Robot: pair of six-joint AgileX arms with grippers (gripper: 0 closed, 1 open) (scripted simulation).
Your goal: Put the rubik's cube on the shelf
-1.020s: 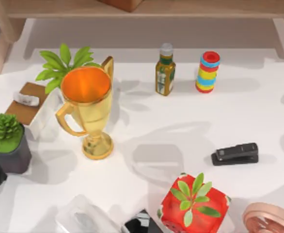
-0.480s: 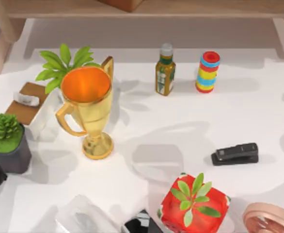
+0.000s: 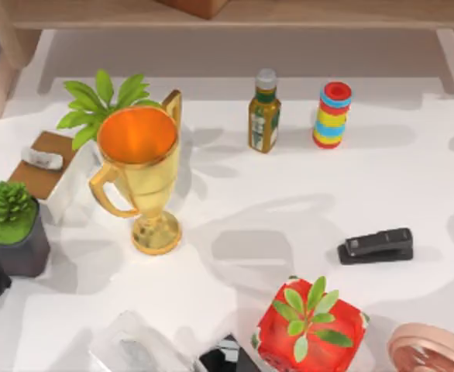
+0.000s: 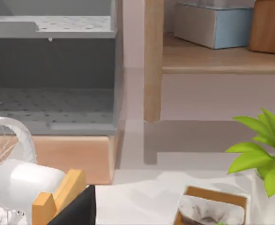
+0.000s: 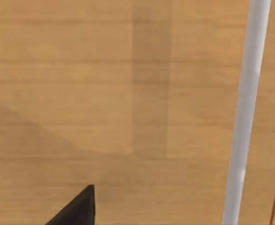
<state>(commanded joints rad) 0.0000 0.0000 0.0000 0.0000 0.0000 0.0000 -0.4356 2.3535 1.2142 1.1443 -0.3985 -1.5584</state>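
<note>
Though the rubik's cube can't be made out in these views, the shelf (image 3: 235,14) runs along the far edge of the white surface (image 3: 413,186), w/ a pale side support (image 4: 153,61) seen from the left wrist. On the surface: gold trophy (image 3: 140,174) at centre-left, bottle (image 3: 264,112) just beside the striped cylinder (image 3: 331,115), black stapler (image 3: 376,246) to the right, red planter (image 3: 311,325) at the near edge. Right wrist view: wood grain close up & a dark tip (image 5: 76,208); fingers' state can't tell, either arm.
</note>
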